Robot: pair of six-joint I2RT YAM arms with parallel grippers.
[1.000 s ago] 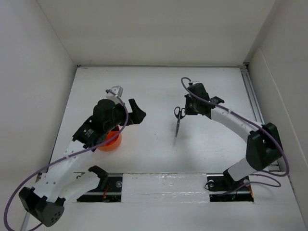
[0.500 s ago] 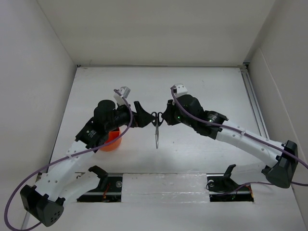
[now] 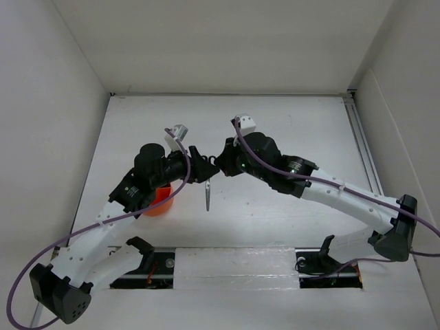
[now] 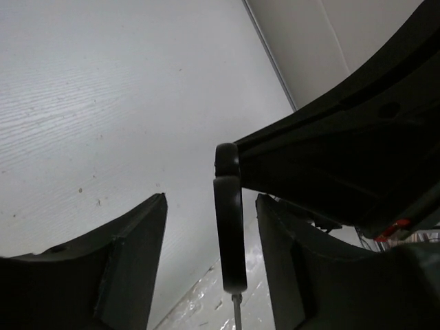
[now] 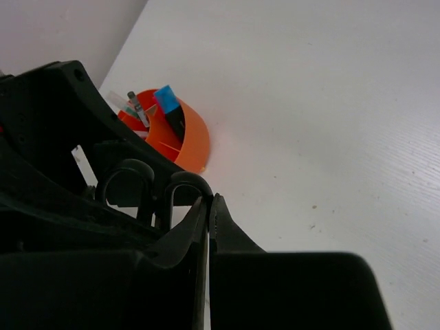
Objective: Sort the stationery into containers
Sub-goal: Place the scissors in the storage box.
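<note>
Over the white worktop [image 3: 289,124], my two end effectors meet around one pair of scissors [image 3: 208,189].
My right end effector [image 3: 218,167] is pinched tight on a black handle loop, holding the handles off the worktop with the blades pointing back toward my bases. My left end effector [image 4: 213,206] is about half open and closing, a finger on either side of the handle and neither touching it. The orange cup [image 3: 161,206] sits on the worktop, half hidden under my left arm [image 3: 103,227], near the scissors. A blue-capped marker [image 5: 165,96] stands in it.
</note>
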